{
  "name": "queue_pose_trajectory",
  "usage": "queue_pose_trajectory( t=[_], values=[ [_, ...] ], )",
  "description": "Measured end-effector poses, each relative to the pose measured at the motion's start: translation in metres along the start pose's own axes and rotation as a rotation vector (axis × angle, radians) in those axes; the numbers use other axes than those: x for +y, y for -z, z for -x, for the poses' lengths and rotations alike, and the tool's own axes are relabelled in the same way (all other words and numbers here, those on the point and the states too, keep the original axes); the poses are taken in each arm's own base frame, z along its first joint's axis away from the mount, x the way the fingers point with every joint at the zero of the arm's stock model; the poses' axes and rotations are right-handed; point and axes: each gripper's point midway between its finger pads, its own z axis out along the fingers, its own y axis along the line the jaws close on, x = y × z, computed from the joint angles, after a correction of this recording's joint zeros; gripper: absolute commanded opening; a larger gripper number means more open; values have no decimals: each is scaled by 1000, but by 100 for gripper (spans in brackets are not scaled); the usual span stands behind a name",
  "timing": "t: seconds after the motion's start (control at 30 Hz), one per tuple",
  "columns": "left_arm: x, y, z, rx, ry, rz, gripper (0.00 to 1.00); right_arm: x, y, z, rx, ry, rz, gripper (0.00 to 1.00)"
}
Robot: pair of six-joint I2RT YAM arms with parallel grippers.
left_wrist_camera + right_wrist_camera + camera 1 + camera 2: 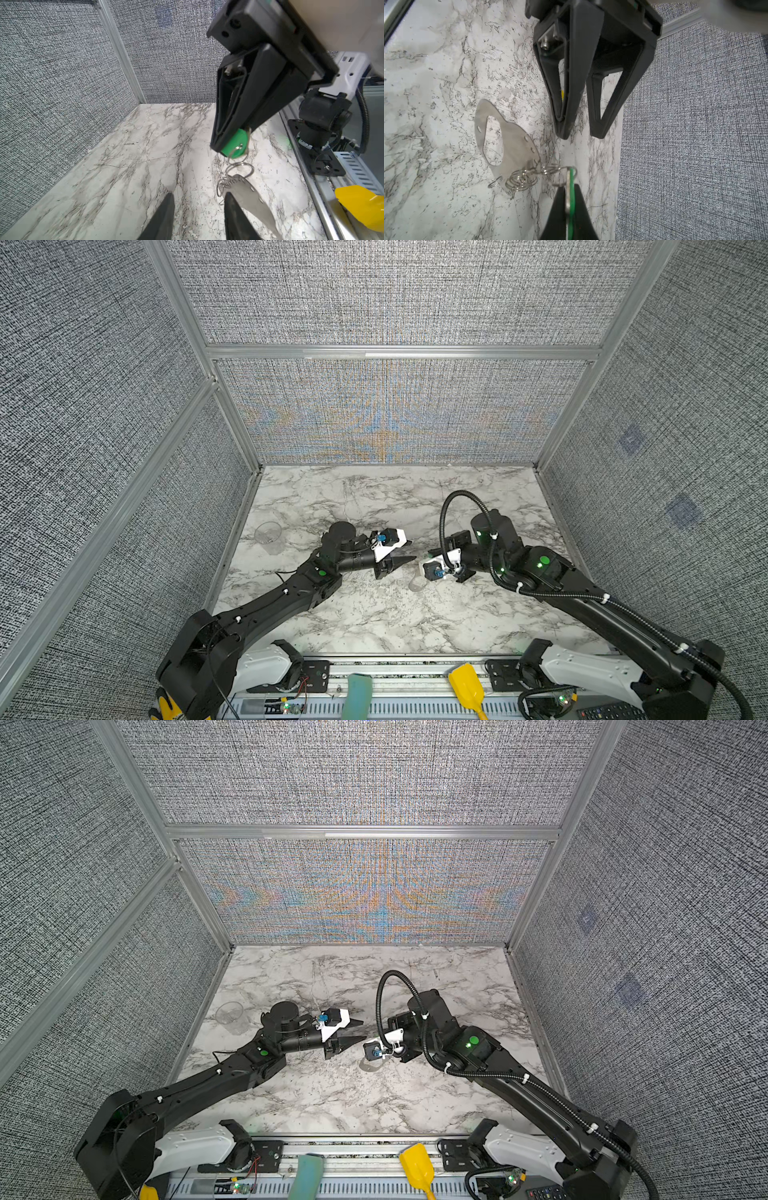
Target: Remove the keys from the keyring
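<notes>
Your right gripper (pixel 569 193) pinches the green key tag (pixel 235 141). The keyring (pixel 415 584) hangs off it, lower centre in a top view. Your left gripper (pixel 581 134) gapes empty. Tug now and the tangled wire rings (pixel 521 178) may snag, or the tag may slip.

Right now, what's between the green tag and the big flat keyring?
A short chain of small wire rings links the green tag to the keyring; the right wrist view shows it best.

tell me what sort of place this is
Probably a robot lab work cell, not a home: grey fabric panels in an aluminium frame box in a marble-look tabletop, and a left arm and right arm are mounted on its front rail.
</notes>
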Motion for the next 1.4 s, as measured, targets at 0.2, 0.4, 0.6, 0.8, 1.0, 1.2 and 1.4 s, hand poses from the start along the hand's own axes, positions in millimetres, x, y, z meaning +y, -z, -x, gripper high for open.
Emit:
queue_pose_trajectory(
  t=[0.2, 0.4, 0.6, 0.8, 1.0, 1.2, 1.4],
  values=[
    [-6, -1, 2, -40, 28, -19, 39, -2, -1, 3, 0, 34, -29, 0],
    [-10, -8, 5, -62, 25, -66, 37, -2, -3, 6, -3, 63, -47, 0],
    [-14, -9, 5, -67, 27, -102, 33, -6, -3, 8, 4, 84, -73, 0],
    [-17, -9, 6, -71, 25, -118, 29, -12, -3, 11, -8, 91, -101, 0],
    [-19, -10, 7, -84, 21, -127, 23, -11, -5, 11, -7, 97, -109, 0],
    [-21, -10, 9, -94, 14, -138, 17, -13, -5, 12, -6, 105, -125, 0],
    [-22, -10, 9, -95, 14, -145, 15, -13, -5, 10, 7, 110, -138, 0]
  ],
)
